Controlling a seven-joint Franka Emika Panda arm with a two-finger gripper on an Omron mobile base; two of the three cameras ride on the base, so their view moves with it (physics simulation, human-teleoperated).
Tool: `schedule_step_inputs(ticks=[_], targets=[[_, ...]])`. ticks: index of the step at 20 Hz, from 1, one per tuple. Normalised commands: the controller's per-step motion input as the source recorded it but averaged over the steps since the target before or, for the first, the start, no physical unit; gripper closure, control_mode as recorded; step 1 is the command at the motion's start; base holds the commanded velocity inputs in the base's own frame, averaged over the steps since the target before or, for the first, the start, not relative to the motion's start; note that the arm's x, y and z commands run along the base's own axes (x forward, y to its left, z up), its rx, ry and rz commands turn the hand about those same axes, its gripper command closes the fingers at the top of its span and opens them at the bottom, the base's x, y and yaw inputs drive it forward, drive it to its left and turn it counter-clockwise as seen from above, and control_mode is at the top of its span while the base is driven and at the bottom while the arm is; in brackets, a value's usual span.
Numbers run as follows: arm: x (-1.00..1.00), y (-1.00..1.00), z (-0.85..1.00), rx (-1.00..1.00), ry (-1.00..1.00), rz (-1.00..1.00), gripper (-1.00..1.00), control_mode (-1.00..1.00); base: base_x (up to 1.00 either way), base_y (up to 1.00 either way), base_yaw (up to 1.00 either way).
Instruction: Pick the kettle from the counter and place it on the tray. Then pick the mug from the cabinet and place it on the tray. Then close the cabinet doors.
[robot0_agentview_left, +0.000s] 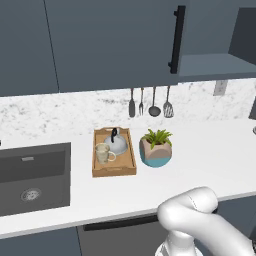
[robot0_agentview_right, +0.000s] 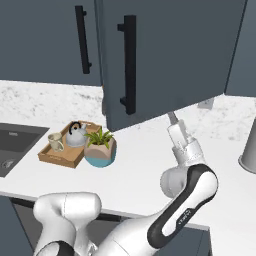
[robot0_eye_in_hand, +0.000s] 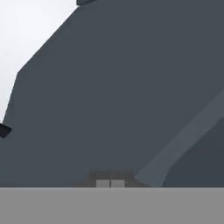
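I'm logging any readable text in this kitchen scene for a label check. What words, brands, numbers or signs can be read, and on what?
One marking: small light lettering on the black part of the robot arm in the right base view, too small and blurred to read.
No readable text on the kettle, mug, tray, plant pot or cabinet doors.

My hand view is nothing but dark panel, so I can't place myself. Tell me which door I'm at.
Observer: The right door, which stands ajar. The gripper is up at its lower edge.
Operator: Report the left door.
Observer: The left door looks shut, flush with the cabinet front.
Operator: Confirm the tray load.
Observer: The tray holds both the kettle and the mug, side by side.
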Motion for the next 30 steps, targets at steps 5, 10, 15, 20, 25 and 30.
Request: schedule_step_inputs(ticks=[5, 10, 15, 20, 25, 30], targets=[[0.53, 0.52, 0.39, -0.03, 0.60, 0.00, 1.00, -1.00, 0.00, 0.00, 0.00], [0.45, 0.56, 0.43, -0.02, 0.51, -0.01, 1.00, -1.00, 0.00, 0.00, 0.00], [0.46, 0.62, 0.41, -0.02, 0.44, -0.04, 1.00, -1.00, 0.00, 0.00, 0.00], [0.46, 0.55, 0.07, 0.00, 0.05, -0.07, 1.00, -1.00, 0.00, 0.00, 0.00], [0.40, 0.32, 0.40, 0.00, -0.11, -0.07, 1.00, -1.00, 0.00, 0.00, 0.00], [0.38, 0.18, 0.88, 0.00, -0.06, -0.05, 1.00, -1.00, 0.00, 0.00, 0.00]])
